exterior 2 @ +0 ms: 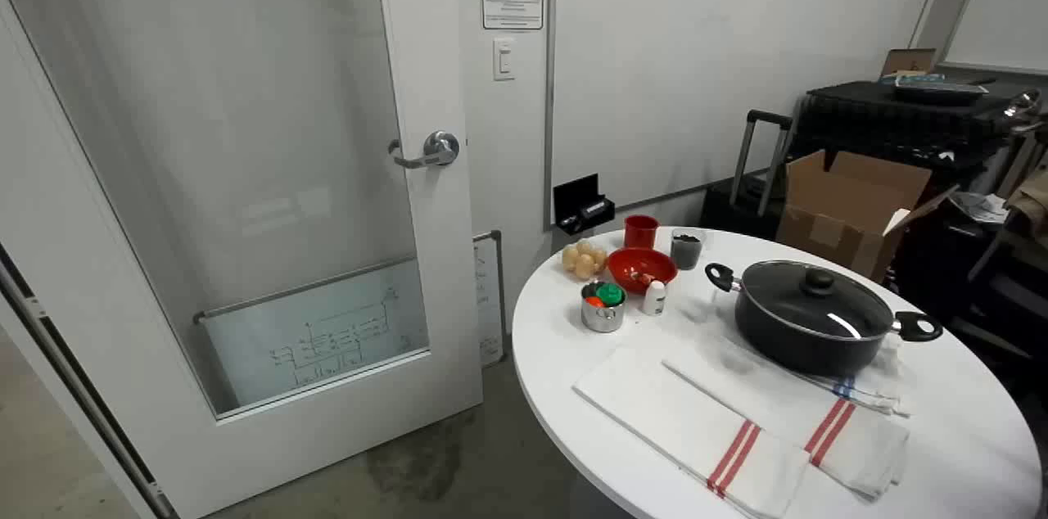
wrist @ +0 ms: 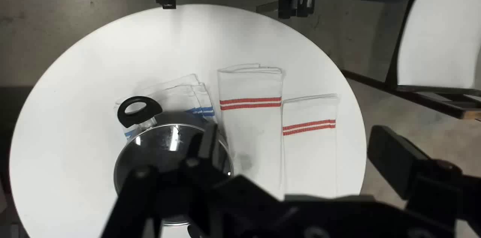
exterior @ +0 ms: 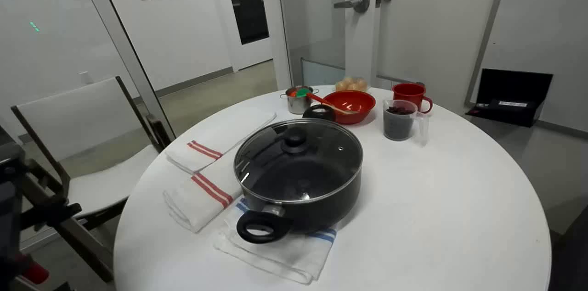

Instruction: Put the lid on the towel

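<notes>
The glass lid (exterior: 317, 167) with a black knob sits on the black two-handled pot (exterior: 321, 215); both also show in an exterior view, lid (exterior 2: 786, 298) and pot (exterior 2: 786, 351). Two folded white towels with red stripes lie side by side: the nearer towel (wrist: 251, 129) beside the pot, the farther towel (wrist: 310, 151) beyond it. Both show in both exterior views. My gripper (wrist: 298, 151) is wide open and empty, high above the table in the wrist view, with one finger over the lid. It hides the lid's knob there. The gripper is out of both exterior views.
A blue-striped white cloth (exterior: 285, 259) lies under the pot. A steel cup (exterior: 299, 103), red bowl (exterior: 353, 116), red mug (exterior: 406, 91), measuring cup (exterior: 397, 125) and a bag of round pale items (exterior: 351, 84) stand at the table's far side. A chair (exterior: 92, 130) stands beside the table.
</notes>
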### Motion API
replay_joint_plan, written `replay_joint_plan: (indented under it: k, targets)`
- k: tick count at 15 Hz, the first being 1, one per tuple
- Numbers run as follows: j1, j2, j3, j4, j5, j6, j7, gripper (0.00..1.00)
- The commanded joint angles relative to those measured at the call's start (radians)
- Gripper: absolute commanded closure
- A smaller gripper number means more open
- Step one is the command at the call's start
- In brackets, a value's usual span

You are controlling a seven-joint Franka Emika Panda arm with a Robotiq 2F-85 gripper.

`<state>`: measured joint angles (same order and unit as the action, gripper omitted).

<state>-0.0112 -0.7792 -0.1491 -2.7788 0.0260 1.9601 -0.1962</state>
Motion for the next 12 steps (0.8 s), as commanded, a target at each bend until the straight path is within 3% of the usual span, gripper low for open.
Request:
replay_joint_plan:
  k: [1,7,12]
  targets:
    - [-0.007,0.001,0.007,0.002,0.005,-0.002,-0.004,0.0]
    - [-0.007,0.011,0.005,0.005,0.005,-0.001,-0.007,0.0]
    - [-0.023,0.15,-0.002,0.047,-0.019,0.067,-0.013,0.0]
